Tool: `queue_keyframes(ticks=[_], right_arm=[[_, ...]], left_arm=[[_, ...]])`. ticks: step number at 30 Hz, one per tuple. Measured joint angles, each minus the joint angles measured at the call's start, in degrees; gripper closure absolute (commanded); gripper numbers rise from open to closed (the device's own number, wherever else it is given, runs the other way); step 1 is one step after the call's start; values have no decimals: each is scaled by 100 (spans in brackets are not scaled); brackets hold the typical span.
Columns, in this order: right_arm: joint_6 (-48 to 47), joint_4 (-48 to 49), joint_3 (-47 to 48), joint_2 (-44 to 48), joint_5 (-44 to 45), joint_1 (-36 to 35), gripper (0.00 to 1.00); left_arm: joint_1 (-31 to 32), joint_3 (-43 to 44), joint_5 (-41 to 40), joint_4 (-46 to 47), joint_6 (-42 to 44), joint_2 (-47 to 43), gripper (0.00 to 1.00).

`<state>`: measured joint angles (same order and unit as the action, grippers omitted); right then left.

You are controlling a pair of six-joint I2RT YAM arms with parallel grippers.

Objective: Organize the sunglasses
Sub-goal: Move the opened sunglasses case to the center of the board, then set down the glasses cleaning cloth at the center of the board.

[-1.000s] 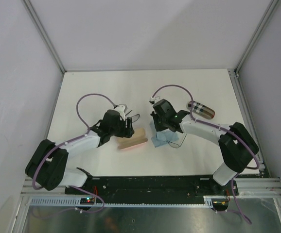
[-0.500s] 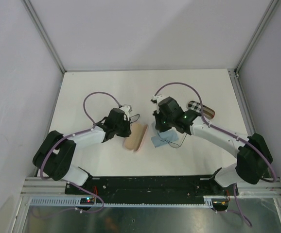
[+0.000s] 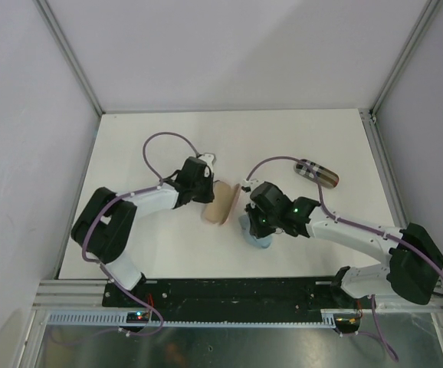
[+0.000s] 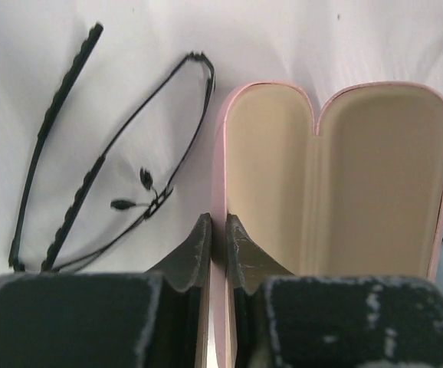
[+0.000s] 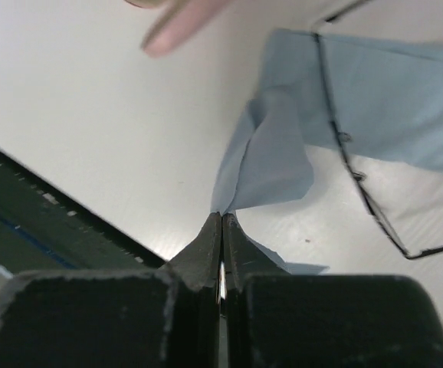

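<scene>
Your left pincer (image 4: 218,224) is clenched on the near wall of the open pink case (image 4: 344,184), one finger inside the rim and one outside. The wire sunglasses (image 4: 151,201) lie on the bench (image 3: 160,138) just left of that pincer and just beside the case, unfolded. Their long axis slants away from you, up and to the right toward the case's far corner. Your left arm is the nearer one to them, so that pair is yours to take once you let go of the case.

Your right pincer (image 5: 221,218) is closed, apparently nipping a corner of the light blue cloth (image 5: 275,161). The thin black-framed pair (image 5: 357,178) rests on the cloth, ahead and to the right. No brand or writing is readable, not even on the checkered case (image 3: 317,172).
</scene>
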<state>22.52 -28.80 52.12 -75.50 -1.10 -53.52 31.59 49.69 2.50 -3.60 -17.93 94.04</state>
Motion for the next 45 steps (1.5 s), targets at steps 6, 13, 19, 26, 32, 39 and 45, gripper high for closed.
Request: queue_keyframes(ticks=[6,13,19,26,32,39,45], right_arm=[[-31,85,-315,-31,-63,846,100],[-310,656,-297,-581,-494,2297,100],[-367,850,-107,-1102,-651,2942,100],[-422,944,476,-1274,-437,3095,100],[-546,940,848,-1147,-337,3067,100],[-780,863,898,-662,-487,1832,100],[-710,855,938,-610,-745,839,37]], left_arm=[[0,505,-39,0,-2,551,86],[4,1263,-70,2,2,1196,85],[-17,2017,-81,-2,11,1779,84],[-105,2863,-20,-15,46,2319,69],[-142,3088,131,13,48,2354,39],[-151,2730,278,-83,101,1766,20],[-151,2046,282,-120,122,229,16]])
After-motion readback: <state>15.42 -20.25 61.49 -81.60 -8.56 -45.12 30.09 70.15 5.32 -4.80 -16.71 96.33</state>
